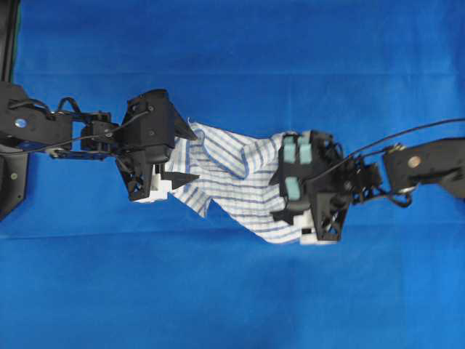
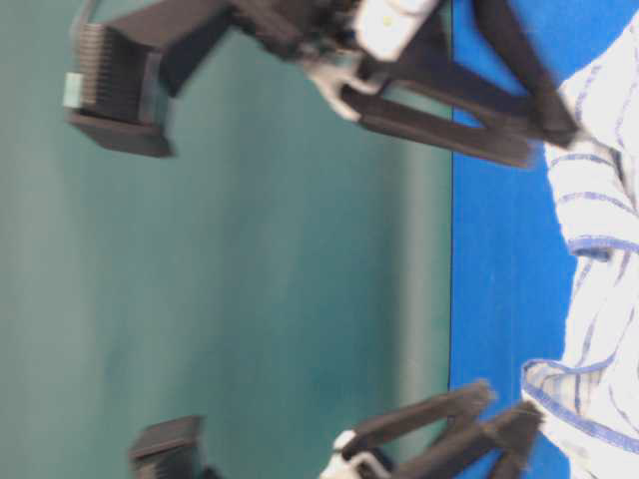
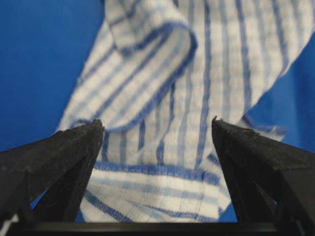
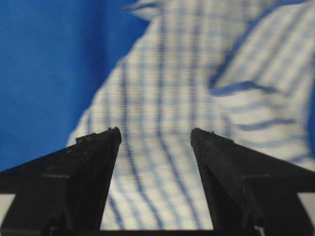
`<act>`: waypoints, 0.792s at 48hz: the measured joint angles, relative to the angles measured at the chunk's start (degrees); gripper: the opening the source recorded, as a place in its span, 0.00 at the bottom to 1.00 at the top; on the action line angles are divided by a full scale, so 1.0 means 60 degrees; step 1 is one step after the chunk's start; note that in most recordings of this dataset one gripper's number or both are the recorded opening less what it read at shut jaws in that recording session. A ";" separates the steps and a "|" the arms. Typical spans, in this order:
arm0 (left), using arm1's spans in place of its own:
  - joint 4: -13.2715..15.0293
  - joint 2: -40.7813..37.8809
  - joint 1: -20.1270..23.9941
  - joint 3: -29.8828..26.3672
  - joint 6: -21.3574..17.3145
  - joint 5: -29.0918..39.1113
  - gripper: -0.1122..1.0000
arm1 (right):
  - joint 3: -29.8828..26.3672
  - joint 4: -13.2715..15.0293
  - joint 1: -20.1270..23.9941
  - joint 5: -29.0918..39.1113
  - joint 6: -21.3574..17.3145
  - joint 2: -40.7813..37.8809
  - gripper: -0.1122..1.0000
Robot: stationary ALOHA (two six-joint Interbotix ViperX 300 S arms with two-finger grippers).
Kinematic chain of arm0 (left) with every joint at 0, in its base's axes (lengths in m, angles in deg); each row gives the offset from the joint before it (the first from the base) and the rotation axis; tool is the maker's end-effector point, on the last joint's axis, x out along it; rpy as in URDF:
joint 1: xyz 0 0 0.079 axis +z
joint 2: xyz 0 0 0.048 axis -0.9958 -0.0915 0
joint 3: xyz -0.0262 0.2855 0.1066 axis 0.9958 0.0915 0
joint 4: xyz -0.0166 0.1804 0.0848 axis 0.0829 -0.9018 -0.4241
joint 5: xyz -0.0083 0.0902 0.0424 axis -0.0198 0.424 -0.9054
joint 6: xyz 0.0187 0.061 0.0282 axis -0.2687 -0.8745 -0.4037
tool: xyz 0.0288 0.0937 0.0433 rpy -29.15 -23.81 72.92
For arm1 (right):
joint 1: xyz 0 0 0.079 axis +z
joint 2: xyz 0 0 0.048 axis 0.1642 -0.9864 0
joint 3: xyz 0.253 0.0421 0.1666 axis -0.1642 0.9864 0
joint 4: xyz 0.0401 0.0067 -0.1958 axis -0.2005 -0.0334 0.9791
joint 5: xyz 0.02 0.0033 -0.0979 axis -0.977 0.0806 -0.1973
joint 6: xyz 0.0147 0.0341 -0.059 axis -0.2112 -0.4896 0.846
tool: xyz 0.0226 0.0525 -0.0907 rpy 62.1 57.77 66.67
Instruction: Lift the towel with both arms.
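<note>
The towel (image 1: 231,173), white with thin blue check stripes, lies crumpled on the blue tablecloth (image 1: 232,291) in the middle of the overhead view. My left gripper (image 1: 195,157) stands open at the towel's left end, its two pointed fingers straddling the cloth edge. In the left wrist view the towel (image 3: 162,162) fills the gap of the left gripper (image 3: 156,123), untouched by either finger. My right gripper (image 1: 277,196), the one with teal pads, is open over the towel's right end. Striped towel (image 4: 157,162) shows between the spread fingers of the right gripper (image 4: 155,132). Nothing is gripped.
The left arm's dark base (image 1: 11,167) sits at the left edge. A thin black cable (image 1: 407,134) runs from the right arm toward the right edge. The table-level view shows the towel (image 2: 599,259) beside a teal wall (image 2: 250,279).
</note>
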 measured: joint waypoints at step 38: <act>0.0000 -0.1978 -0.0117 0.0000 0.0015 -0.0703 0.57 | -0.0103 -0.0059 0.0322 -0.1069 -0.0703 -0.1802 0.43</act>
